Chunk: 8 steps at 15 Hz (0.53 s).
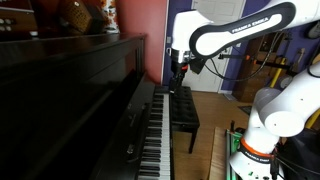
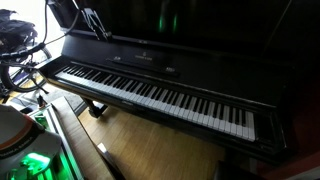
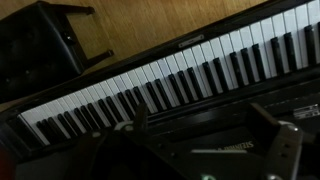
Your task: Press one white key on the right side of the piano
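The glossy black upright piano point(image 1: 70, 100) shows in both exterior views point(image 2: 190, 45). Its row of white and black keys point(image 1: 155, 140) runs along the front point(image 2: 150, 92) and crosses the wrist view point(image 3: 170, 80). My gripper point(image 1: 178, 72) hangs in the air above one end of the keyboard, clear of the keys. In an exterior view it is at the top left point(image 2: 95, 25). In the wrist view its two fingers point(image 3: 210, 135) stand wide apart, open and empty, over the piano's black panel behind the keys.
A black bench point(image 1: 183, 112) stands on the wooden floor before the keys and also shows in the wrist view point(image 3: 40, 40). Ornaments point(image 1: 85, 15) sit on the piano top. The robot's base point(image 2: 20, 140) and cables point(image 2: 20, 50) are beside the keyboard's end.
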### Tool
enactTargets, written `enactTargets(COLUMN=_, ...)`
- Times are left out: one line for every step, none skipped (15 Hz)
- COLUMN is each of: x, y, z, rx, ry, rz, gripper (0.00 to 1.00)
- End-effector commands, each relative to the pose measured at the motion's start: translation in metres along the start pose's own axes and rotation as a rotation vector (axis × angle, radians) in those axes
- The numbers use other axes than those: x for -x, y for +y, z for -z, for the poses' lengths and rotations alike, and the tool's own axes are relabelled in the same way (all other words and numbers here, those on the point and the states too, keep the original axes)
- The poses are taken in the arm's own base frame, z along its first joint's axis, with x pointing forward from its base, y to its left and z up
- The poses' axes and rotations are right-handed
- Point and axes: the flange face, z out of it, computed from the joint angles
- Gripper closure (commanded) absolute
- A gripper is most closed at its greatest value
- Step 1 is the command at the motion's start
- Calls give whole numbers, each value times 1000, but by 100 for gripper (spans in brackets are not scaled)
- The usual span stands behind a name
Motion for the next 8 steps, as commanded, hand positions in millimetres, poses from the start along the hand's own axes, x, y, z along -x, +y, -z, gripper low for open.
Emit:
enactTargets(x=-34, y=33, z=-56, rx=-39, ry=-10, rz=-61, gripper=0)
enactTargets(x=-41, y=42, z=-70, rx=-55, ry=-14, rz=-91, gripper=0)
enactTargets(x=-47, y=49, z=-82, rx=-63, ry=-16, rz=-114, gripper=0)
enactTargets(x=-51, y=56, z=-93, rx=-75, ry=-19, rz=-135, gripper=0)
enactTargets(x=-54, y=61, z=-101, rx=-85, ry=-21, rz=-157, gripper=0)
enactTargets(x=-43, y=53, z=-87, rx=-65, ry=-12, rz=-124, gripper=0)
enactTargets(x=-46, y=58, z=-95, rx=-68, ry=-18, rz=-136, gripper=0)
enactTargets(x=-49, y=60, z=-100, rx=-70, ry=-24, rz=-142, gripper=0)
